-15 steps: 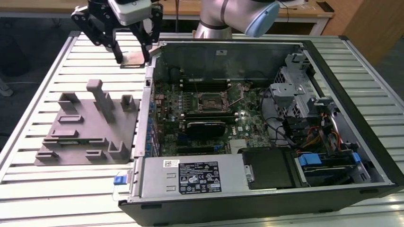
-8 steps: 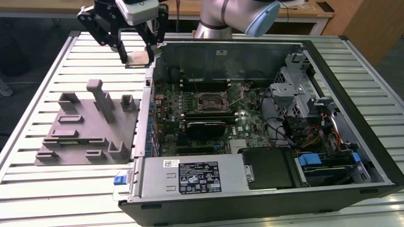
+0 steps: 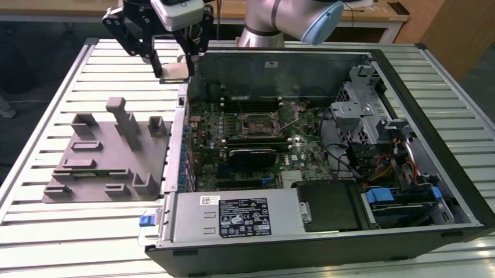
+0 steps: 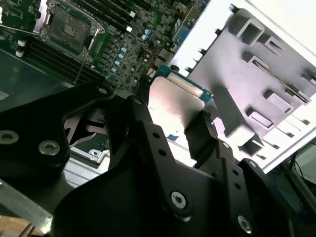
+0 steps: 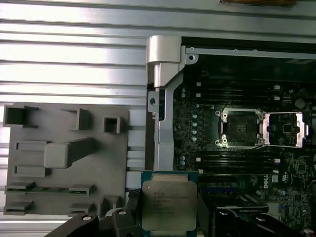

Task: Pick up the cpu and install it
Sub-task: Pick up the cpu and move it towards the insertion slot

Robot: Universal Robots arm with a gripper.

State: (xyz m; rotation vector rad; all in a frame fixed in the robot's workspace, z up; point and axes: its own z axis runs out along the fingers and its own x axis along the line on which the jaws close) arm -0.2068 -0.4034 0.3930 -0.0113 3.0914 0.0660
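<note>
A ribbed, silvery slatted metal table [image 3: 77,243] carries an open black steel computer case [image 3: 309,255] lying on its side. Inside, the green motherboard [image 3: 309,150] is exposed, and its square metal socket frame [image 5: 239,128] stands open. On the exterior view's left lies a matte grey moulded plastic fixture block [image 3: 101,168]. The black, bolted gripper [image 3: 174,65] hangs above the case's far corner wall. Its fingers [image 4: 203,136] are partly closed and pinch the flat square cpu [image 5: 169,207] by opposite edges. The chip has a dull silver lid and a thin green rim.

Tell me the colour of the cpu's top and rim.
The cpu has a silver-grey top and green rim, clearest in the first wrist view.
</note>
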